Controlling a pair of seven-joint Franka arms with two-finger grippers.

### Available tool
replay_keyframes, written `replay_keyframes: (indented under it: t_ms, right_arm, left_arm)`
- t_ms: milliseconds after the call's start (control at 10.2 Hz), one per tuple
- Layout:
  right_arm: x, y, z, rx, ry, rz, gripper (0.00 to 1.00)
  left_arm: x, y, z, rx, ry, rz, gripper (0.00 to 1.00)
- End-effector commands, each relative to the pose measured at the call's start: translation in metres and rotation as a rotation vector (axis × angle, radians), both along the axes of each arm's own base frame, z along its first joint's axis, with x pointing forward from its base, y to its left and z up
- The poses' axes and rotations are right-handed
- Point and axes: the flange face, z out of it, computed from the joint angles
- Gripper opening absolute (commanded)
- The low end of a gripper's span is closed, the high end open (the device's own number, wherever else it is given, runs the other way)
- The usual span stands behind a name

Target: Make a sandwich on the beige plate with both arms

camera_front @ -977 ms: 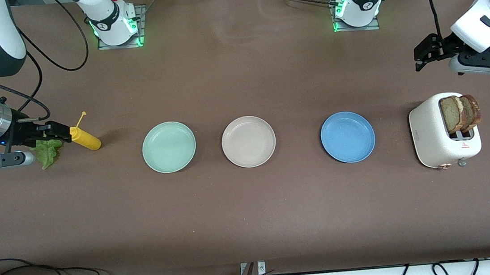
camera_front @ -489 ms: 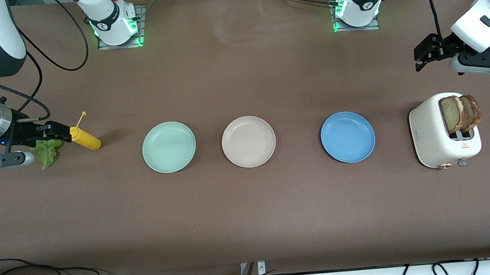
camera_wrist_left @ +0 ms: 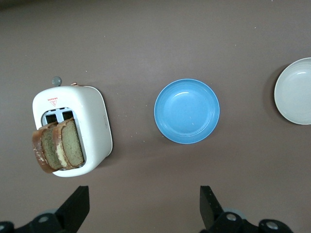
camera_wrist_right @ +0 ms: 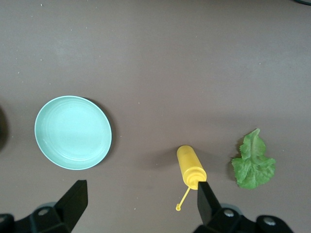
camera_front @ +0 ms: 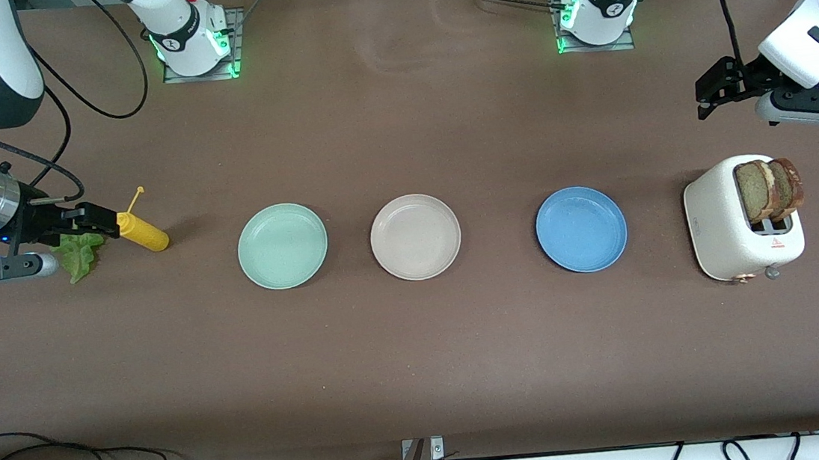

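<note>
Front view: a brown table [camera_front: 421, 349] carries three round plates in a row across its middle. The beige plate [camera_front: 415, 237] sits in the centre, empty, with a mint-green plate [camera_front: 282, 245] beside it toward the right arm's end of the table and a blue plate [camera_front: 581, 228] toward the left arm's end. Near the left arm's end stands a white toaster [camera_front: 744, 228] with two brown bread slices [camera_front: 770, 189] sticking up from its slots. Near the right arm's end are a yellow squeeze bottle [camera_front: 141, 232] standing upright and a green lettuce leaf [camera_front: 80, 254] just beside it. The left gripper [camera_front: 713, 89] hangs in the air over bare table by the toaster, fingers spread, holding nothing. The right gripper [camera_front: 89, 220] hangs over the lettuce and the bottle, fingers likewise spread and empty.

Left wrist view: the toaster [camera_wrist_left: 92, 126] with its bread slices [camera_wrist_left: 58, 148], the blue plate [camera_wrist_left: 186, 111] and part of the beige plate [camera_wrist_left: 294, 91] lie below. The two black fingertips [camera_wrist_left: 75, 206] stand wide apart.

Right wrist view: the mint-green plate [camera_wrist_right: 73, 132], the yellow bottle [camera_wrist_right: 190, 166] and the lettuce leaf [camera_wrist_right: 253, 162] lie below, well apart from each other. The fingertips [camera_wrist_right: 74, 199] stand wide apart.
</note>
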Motion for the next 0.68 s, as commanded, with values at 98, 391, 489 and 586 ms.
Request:
replay_keyframes:
  t_ms: [98, 391, 489, 586]
  right_arm:
    - [-0.005, 0.001, 0.003, 0.012, 0.008, -0.005, 1.00]
    - [-0.005, 0.000, 0.004, 0.012, 0.006, -0.005, 1.00]
    - [-0.005, 0.000, 0.004, 0.012, 0.006, -0.006, 1.00]
    - [-0.005, -0.001, 0.004, 0.011, 0.006, -0.006, 1.00]
  left_arm:
    - [0.001, 0.014, 0.004, 0.003, -0.003, 0.005, 1.00]
    - [0.010, 0.061, -0.013, 0.008, 0.013, 0.054, 1.00]
    - [0.012, 0.078, -0.026, 0.028, 0.027, 0.042, 1.00]
    - [0.016, 0.085, -0.039, 0.056, 0.010, 0.012, 1.00]
